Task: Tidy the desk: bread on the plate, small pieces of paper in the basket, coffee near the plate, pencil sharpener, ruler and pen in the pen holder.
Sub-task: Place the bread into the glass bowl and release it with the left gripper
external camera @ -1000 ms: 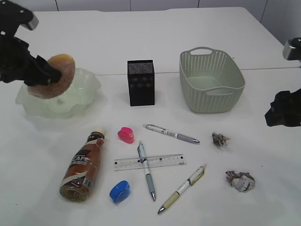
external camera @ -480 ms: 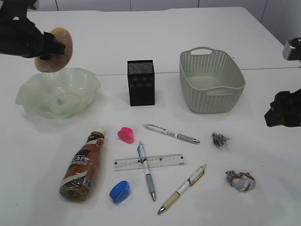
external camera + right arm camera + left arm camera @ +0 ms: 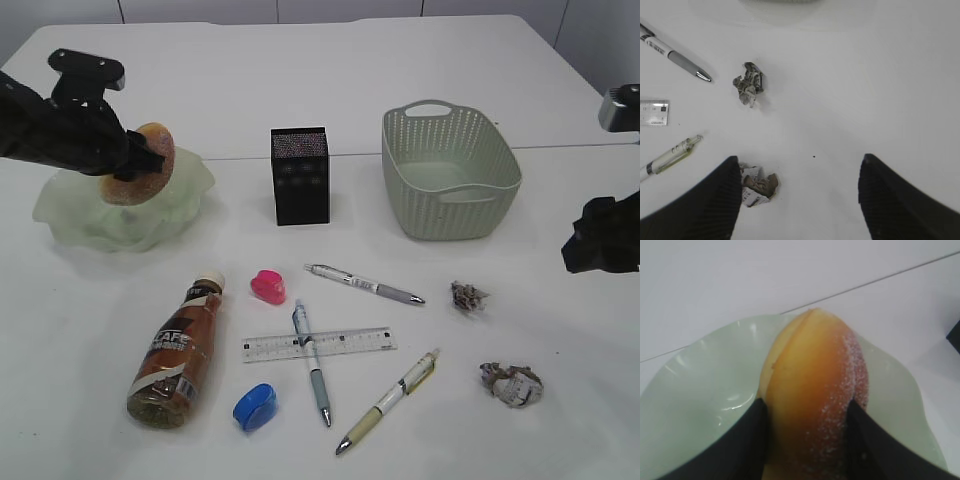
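Observation:
My left gripper point(image 3: 137, 163) is shut on the round sugared bread point(image 3: 145, 176) and holds it on edge over the pale green wavy plate point(image 3: 75, 215); the left wrist view shows the bread point(image 3: 815, 390) between the jaws above the plate point(image 3: 700, 400). My right gripper point(image 3: 797, 200) is open and empty, hovering at the right point(image 3: 600, 245) above two crumpled paper pieces point(image 3: 749, 82) point(image 3: 758, 186). The coffee bottle point(image 3: 175, 352) lies on its side. A black mesh pen holder point(image 3: 300, 175), green basket point(image 3: 450, 170), ruler point(image 3: 318, 344), pink point(image 3: 267, 286) and blue point(image 3: 254, 406) sharpeners and three pens point(image 3: 365, 284) lie on the table.
The white table has a seam running across behind the plate and basket. Paper pieces point(image 3: 467, 296) point(image 3: 511, 383) lie right of the pens point(image 3: 311, 362) point(image 3: 388, 400).
My left gripper raised the bread above the plate, then lowered it again toward the plate's right side. The right arm has stayed still.

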